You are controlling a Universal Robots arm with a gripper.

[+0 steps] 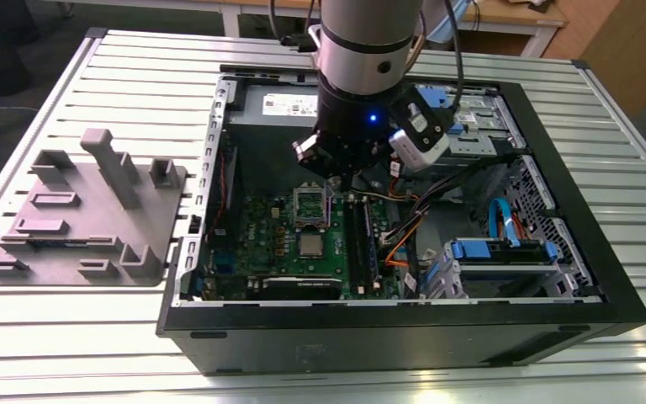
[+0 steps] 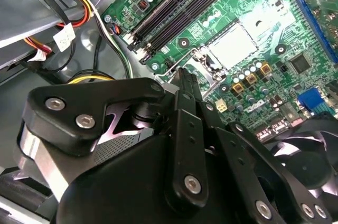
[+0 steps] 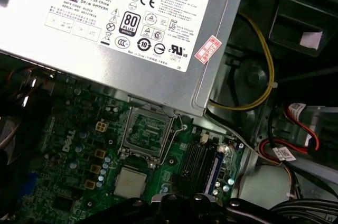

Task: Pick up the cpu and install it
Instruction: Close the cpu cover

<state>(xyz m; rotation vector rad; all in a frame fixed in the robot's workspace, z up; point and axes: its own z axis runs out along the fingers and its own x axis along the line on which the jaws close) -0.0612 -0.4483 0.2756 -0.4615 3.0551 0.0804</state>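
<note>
Already cpu (image 3: 130,182) seated on motherboard (image 3: 79,145); claw (image 1: 338,178) above.

Slatted silver metal tabletop (image 1: 98,337) with glare along near edge. Behind it, light wooden desk (image 1: 514,17) on white legs, dark floor (image 1: 9,67) at exterior view's left.

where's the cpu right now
The small square silvery cpu sits flat on the green motherboard inside the open black case, just beside the raised metal socket frame.
</note>
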